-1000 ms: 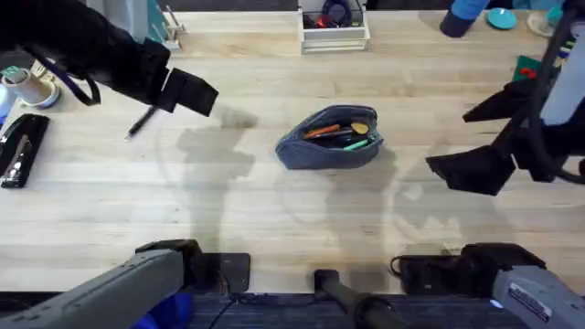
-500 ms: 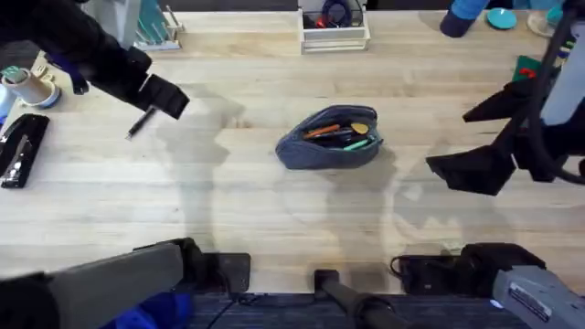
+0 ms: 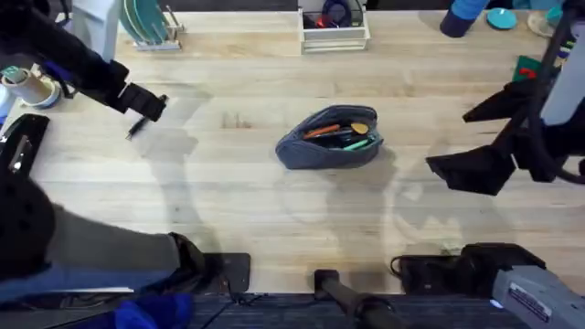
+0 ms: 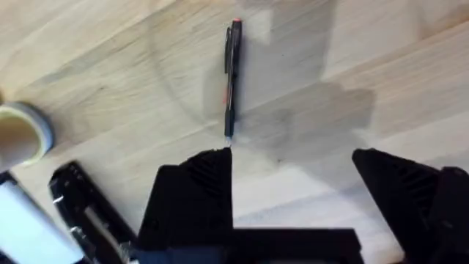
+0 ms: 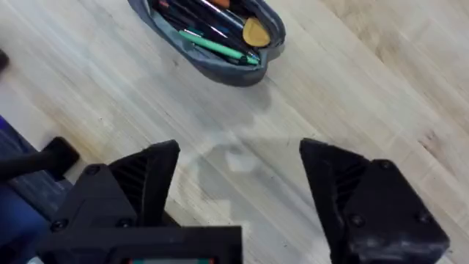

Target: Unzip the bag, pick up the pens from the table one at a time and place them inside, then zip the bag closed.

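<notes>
The bag (image 3: 330, 137) sits in the middle of the table (image 3: 274, 201), and everything here is placed from it. Its zipper is open, so you can see inside. In there lie an orange pen (image 3: 322, 131), a green pen (image 3: 352, 142) and some dark ones. The right wrist view shows the same bag (image 5: 209, 37) with its mouth open and a green pen (image 5: 220, 48) lying along the inside. One more pen, a dark pen (image 3: 137, 126), lies on the bare wood far to the left of the bag. The left gripper (image 3: 146, 103) hangs right over that dark pen, just behind it, also far left of the bag. In the left wrist view the dark pen (image 4: 231, 77) has a red tip at one end, and its other end nearly meets the inner corner of one of the left gripper's (image 4: 293, 198) fingers (image 4: 194, 191). That gripper is spread wide and has nothing in it. The right gripper (image 3: 475, 169) hangs to the right of the bag, well apart from it. In its own wrist view the right gripper (image 5: 238, 191) is also spread wide with nothing between its fingers, only bare wood below. A black stapler (image 3: 20, 151) lies even farther left of the bag than the dark pen.
</notes>
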